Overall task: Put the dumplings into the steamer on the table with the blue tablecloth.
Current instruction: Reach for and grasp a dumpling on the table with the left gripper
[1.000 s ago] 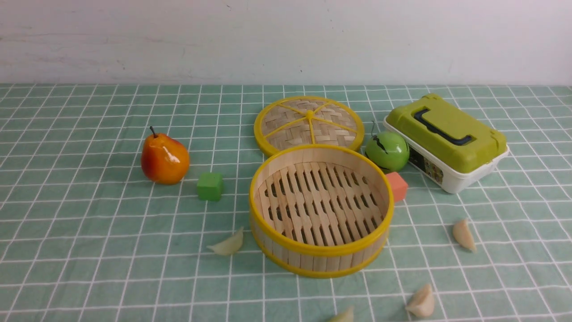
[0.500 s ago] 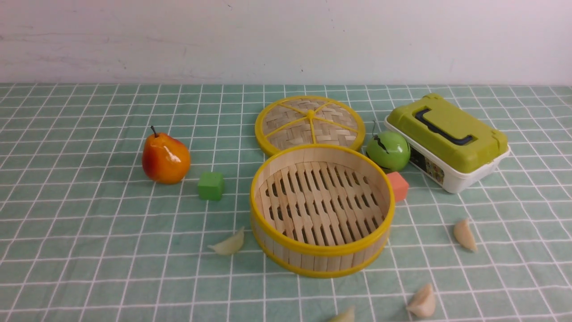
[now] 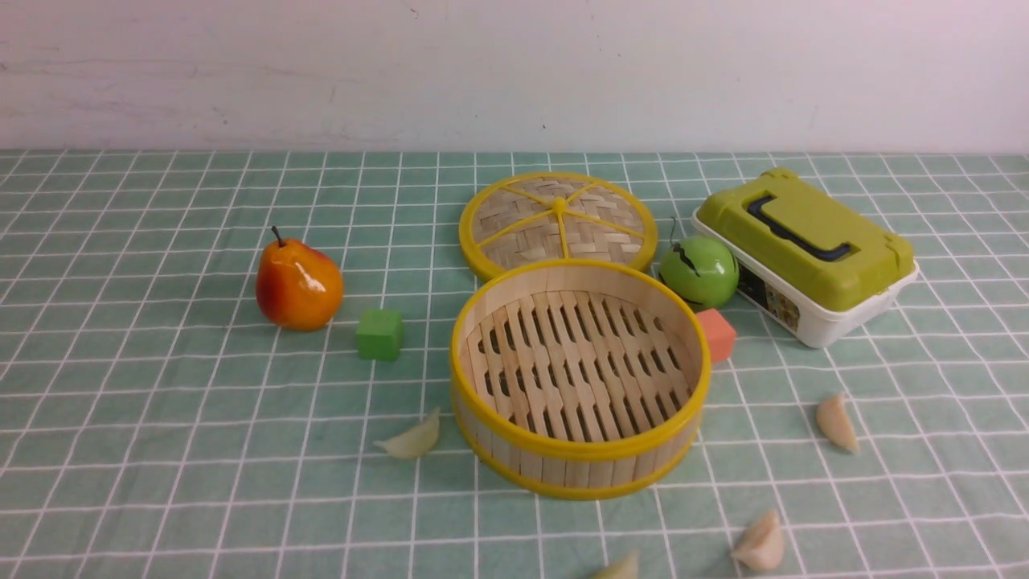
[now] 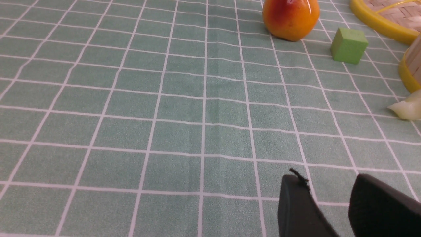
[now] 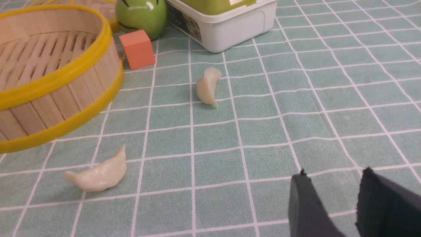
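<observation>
The round bamboo steamer with a light wooden wall, slatted floor and 2 yellow rims (image 3: 579, 470) sits upright and uncovered on the table, its slats bare.

The table spread with a teal-green cloth bearing a white grid (image 3: 201, 498) lies beneath the steamer and stretches out on every side of it.

All 4 pale cream, crescent-shaped dumplings with pointed tips lie on the cloth outside the steamer. 1 dumpling (image 3: 412, 437) is just beside the steamer, to its left. 1 dumpling (image 3: 617, 568) is in front of the steamer, partly cut off by the view's edge. 1 dumpling (image 3: 760, 543) is in front and to the steamer's right. 1 dumpling (image 3: 836, 423) is farther to the steamer's right.
</observation>
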Robot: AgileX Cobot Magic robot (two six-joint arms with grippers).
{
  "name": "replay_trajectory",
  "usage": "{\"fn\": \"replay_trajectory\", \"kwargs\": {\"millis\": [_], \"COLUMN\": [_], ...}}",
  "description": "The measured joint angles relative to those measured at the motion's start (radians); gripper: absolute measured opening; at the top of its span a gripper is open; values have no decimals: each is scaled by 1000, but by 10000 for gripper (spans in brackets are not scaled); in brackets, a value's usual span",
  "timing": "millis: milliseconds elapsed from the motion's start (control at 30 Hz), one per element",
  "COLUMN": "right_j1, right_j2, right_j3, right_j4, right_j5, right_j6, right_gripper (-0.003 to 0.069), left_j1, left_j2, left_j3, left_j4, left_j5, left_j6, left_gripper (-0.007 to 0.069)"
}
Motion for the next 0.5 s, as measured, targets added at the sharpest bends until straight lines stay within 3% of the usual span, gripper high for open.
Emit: {"fn": "replay_trajectory", "kwargs": {"millis": [367, 500], "right_j1": [0, 0], "right_j2": [0, 0], "right_j3": [0, 0], "right_j4": [7, 131], "right_j5": [0, -2], "right_j6": [0, 14], "right_gripper": [240, 240], "left_j1": [0, 0], "left_j2": [0, 0], "left_j3": [0, 0], "left_j4": [-4, -116], "left_j5": [-26, -126], "left_j6": [-6, -92], "left_gripper": [234, 235]}}
